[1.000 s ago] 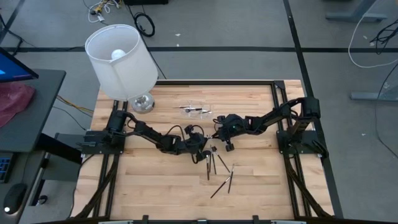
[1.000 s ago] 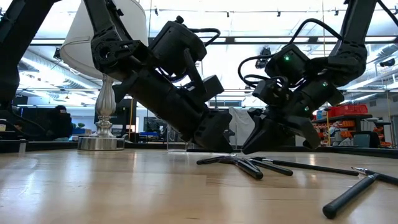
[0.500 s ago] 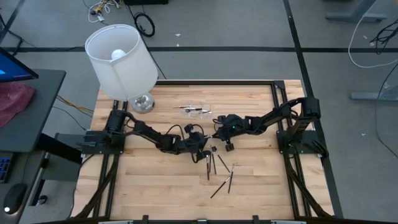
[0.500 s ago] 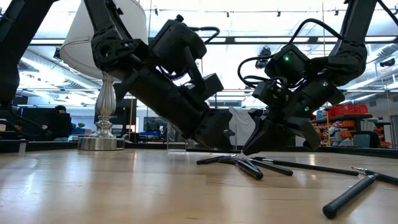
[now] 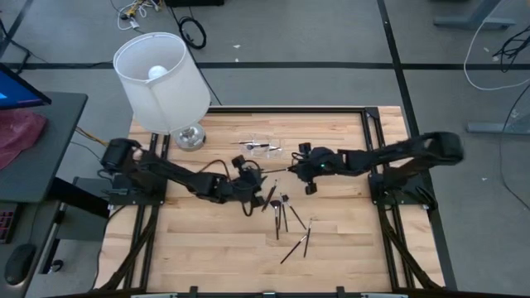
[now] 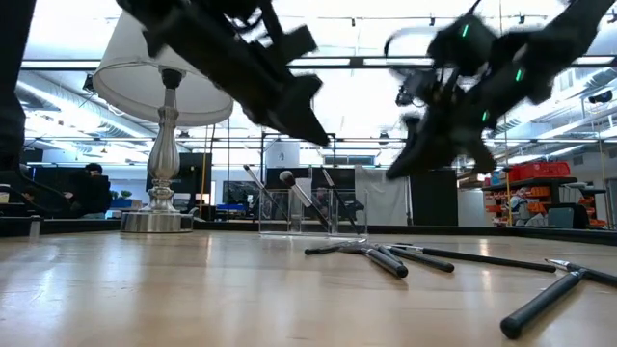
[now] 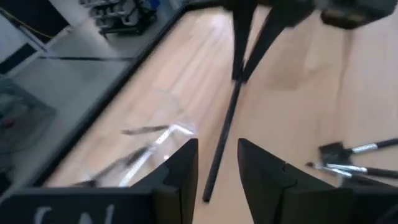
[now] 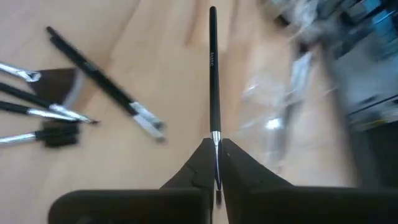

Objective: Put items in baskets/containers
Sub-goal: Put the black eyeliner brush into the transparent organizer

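Here a brush [image 8: 214, 81] is pinched by the right gripper [image 8: 216, 163] near the clear container [image 5: 262, 147]; left gripper [image 7: 217, 165] fingers spread, empty. Next: brush must be carried over & dropped in.

Desk [image 5: 207, 240]: pale wood planks, smooth, with a soft sheen.
Container [image 5: 262, 147]: clear glossy plastic.
Brushes [image 5: 286, 217]: matt dark handles, shiny metal ferrules.
Lamp [image 5: 161, 81]: white matt shade; polished metal base.
Right end effector [image 8: 214, 163]: matt black fingers.
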Controlling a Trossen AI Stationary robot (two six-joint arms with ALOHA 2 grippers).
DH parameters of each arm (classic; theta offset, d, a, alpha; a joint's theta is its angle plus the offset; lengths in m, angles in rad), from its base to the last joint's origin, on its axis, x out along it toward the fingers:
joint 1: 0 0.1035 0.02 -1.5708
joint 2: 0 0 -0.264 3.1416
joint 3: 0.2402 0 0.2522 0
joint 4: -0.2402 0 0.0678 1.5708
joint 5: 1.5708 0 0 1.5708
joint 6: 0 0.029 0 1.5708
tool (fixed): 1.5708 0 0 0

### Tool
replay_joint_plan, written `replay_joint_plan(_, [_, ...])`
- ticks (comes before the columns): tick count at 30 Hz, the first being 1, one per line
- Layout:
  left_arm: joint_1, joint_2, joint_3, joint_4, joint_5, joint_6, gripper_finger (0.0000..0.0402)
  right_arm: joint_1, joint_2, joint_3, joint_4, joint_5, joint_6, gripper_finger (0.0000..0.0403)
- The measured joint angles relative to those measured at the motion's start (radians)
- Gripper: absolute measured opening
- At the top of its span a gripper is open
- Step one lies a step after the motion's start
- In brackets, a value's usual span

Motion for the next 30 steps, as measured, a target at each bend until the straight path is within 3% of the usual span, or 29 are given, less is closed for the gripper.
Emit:
replay_joint_plan(5, [0.009, -0.073, 0.000, -0.200, -0.095, -0.015, 0.0115, 0.072, -0.135, 0.118, -0.238, 0.238, -0.251, 0.0013])
replay_joint_plan(11, [0.008, -0.070, -0.021, -0.309, -0.119, -0.065, 0.0115, 0.058, -0.132, 0.261, -0.557, 0.440, -0.611, 0.0011])
replay_joint_plan(21, [0.057, -0.069, -0.111, -0.308, -0.106, -0.099, 0.0115, -0.025, -0.027, 0.279, -0.391, 0.588, -1.130, 0.0011])
replay_joint_plan(30, [0.104, -0.069, -0.129, -0.307, -0.056, -0.138, 0.0115, -0.056, 0.081, 0.279, -0.297, 0.542, -1.282, 0.0011])
